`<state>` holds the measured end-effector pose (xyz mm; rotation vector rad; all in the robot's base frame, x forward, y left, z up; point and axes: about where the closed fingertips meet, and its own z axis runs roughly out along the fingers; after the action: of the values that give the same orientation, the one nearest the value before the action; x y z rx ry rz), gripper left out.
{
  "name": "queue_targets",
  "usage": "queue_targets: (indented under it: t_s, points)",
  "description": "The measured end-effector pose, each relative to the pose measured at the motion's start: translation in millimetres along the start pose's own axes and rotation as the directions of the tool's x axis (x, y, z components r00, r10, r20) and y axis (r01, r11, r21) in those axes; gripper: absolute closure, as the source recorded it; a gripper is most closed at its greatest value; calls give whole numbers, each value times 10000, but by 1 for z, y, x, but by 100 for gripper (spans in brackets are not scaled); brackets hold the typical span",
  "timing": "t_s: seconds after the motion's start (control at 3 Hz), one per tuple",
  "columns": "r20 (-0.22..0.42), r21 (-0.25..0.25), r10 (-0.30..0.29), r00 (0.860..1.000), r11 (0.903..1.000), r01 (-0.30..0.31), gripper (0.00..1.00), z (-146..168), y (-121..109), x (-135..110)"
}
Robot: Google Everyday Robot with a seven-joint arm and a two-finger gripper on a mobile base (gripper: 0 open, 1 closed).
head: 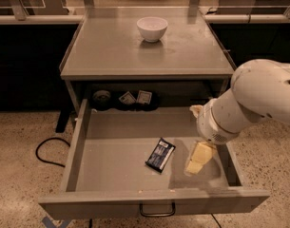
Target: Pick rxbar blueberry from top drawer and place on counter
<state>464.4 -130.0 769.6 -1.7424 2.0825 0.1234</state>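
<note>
The rxbar blueberry [160,154], a dark blue wrapper with white lettering, lies flat on the floor of the open top drawer [76,146], right of its middle. My gripper [198,158], pale yellow at the end of the white arm [258,96], hangs over the drawer to the right of the bar, apart from it and well above the drawer floor. The grey counter [111,51] sits directly above the drawer's back.
A white bowl [152,27] stands at the counter's back middle. Dark round holders with pale packets [136,98] sit at the drawer's back. The dark wire handle [157,212] is on the drawer front. A black cable [43,151] lies on the speckled floor at left.
</note>
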Motion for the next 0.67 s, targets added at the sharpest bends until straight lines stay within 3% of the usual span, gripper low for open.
queue_targets:
  t_s: [0.33, 0.67]
  points:
    - [173, 272, 210, 9996, 9994, -214, 0, 45, -26, -8]
    - [170, 270, 208, 9996, 9994, -212, 0, 45, -26, -8]
